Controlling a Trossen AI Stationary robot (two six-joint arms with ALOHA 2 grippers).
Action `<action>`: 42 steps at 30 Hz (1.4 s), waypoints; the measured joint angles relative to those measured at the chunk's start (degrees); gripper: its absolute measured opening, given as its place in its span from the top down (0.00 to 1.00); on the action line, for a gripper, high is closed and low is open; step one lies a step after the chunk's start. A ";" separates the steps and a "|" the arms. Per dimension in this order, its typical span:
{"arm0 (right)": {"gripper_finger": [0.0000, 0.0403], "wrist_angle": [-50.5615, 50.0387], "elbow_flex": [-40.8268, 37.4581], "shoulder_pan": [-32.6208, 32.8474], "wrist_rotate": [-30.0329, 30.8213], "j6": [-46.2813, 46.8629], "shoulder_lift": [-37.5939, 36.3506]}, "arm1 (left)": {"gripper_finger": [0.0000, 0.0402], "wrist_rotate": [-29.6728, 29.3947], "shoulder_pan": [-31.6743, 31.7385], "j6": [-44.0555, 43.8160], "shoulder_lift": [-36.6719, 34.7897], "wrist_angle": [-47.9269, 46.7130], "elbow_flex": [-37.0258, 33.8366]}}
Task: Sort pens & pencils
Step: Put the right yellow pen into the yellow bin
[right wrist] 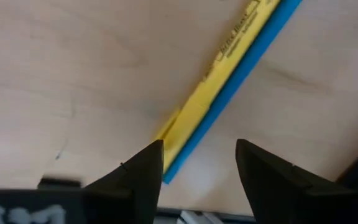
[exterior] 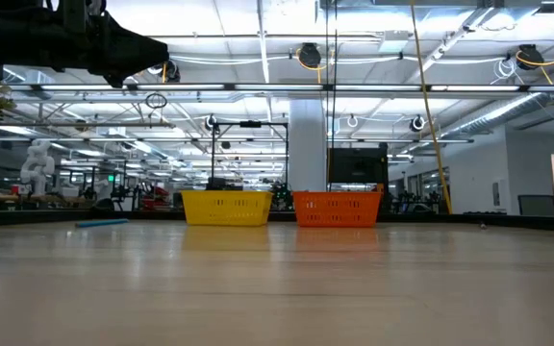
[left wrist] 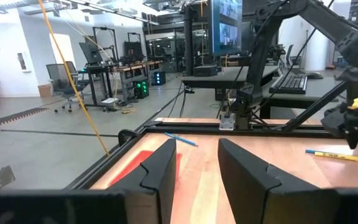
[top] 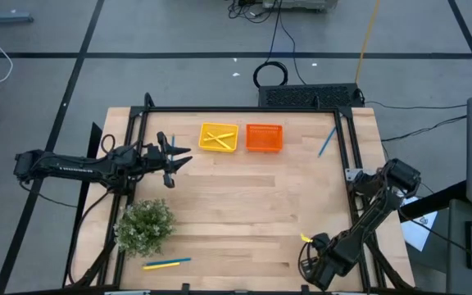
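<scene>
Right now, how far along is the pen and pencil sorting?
Done: yellow pencils lie in the yellow tray; the orange tray looks empty. In hand: right gripper open over a yellow-and-blue pair. Left: blue pen, another pair by the plant.

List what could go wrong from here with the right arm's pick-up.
1. The right end effector is low over a yellow pencil lying flush against a blue pen; closing could take both, or pinch just their ends so they pivot or slip.
2. This pair sits by the table's near edge, so a nudge might roll one off.
</scene>
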 joint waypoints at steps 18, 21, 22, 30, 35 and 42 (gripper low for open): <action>0.60 -0.41 -1.49 -0.01 1.53 -0.03 0.91 | 0.70 0.02 0.00 -0.79 -0.02 -0.44 0.00; 0.60 -0.45 -1.54 -0.01 1.49 -0.27 0.57 | 0.70 0.00 0.00 -0.79 0.00 -0.42 0.00; 0.60 -0.58 -1.57 -0.01 1.49 -0.59 0.37 | 0.70 0.00 0.00 -0.79 -0.01 -0.42 0.00; 0.60 -2.12 -1.57 -0.04 1.87 -1.64 -2.40 | 0.70 0.02 0.00 -0.79 0.00 -0.47 0.00; 0.60 -1.51 -1.57 -0.34 4.74 -3.47 -2.61 | 0.70 0.02 0.00 -0.79 -0.01 -0.76 0.00; 0.60 -1.24 -1.60 -1.53 4.70 -6.48 -1.42 | 0.70 0.02 0.00 -0.79 0.00 -1.80 0.00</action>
